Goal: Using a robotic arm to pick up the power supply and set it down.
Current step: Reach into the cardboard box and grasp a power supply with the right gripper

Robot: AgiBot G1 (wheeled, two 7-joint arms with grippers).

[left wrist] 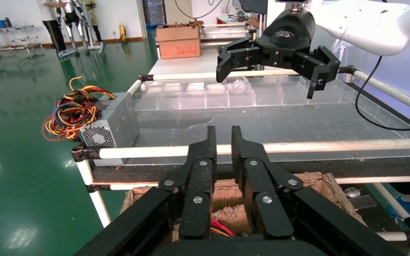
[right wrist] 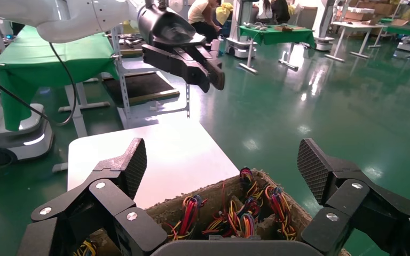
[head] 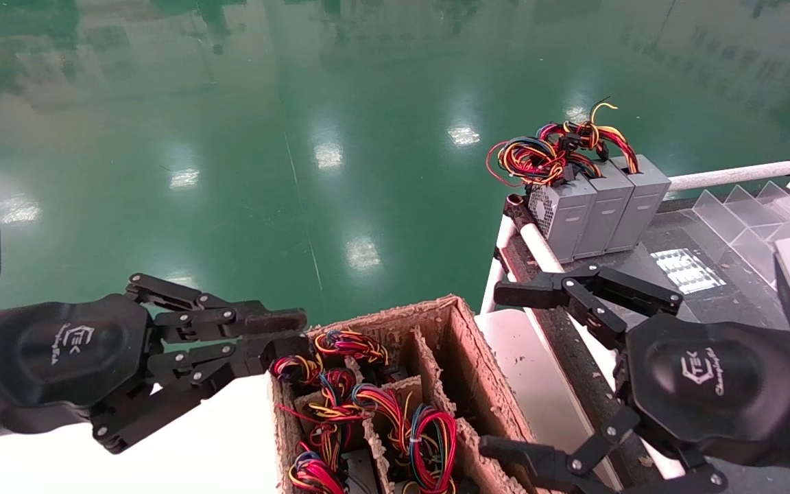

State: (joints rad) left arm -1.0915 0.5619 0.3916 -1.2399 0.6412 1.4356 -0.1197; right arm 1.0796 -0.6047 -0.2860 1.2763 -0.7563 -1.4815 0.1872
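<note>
Right gripper (head: 515, 370) hung with jaws spread wide above the cardboard box (head: 463, 329) of power supplies (head: 367, 405), whose wire bundles (right wrist: 235, 213) faced up; nothing held. Left gripper (head: 285, 336) sat beside the box's far-left corner, jaws pressed together, idle. Three grey units (head: 597, 206) stood on the rack (head: 731, 177) to the right. Judgement: descend straight over one compartment, straddle the metal body rather than the wires, avoid the dividers (head: 429, 370), close only once seated.
</note>
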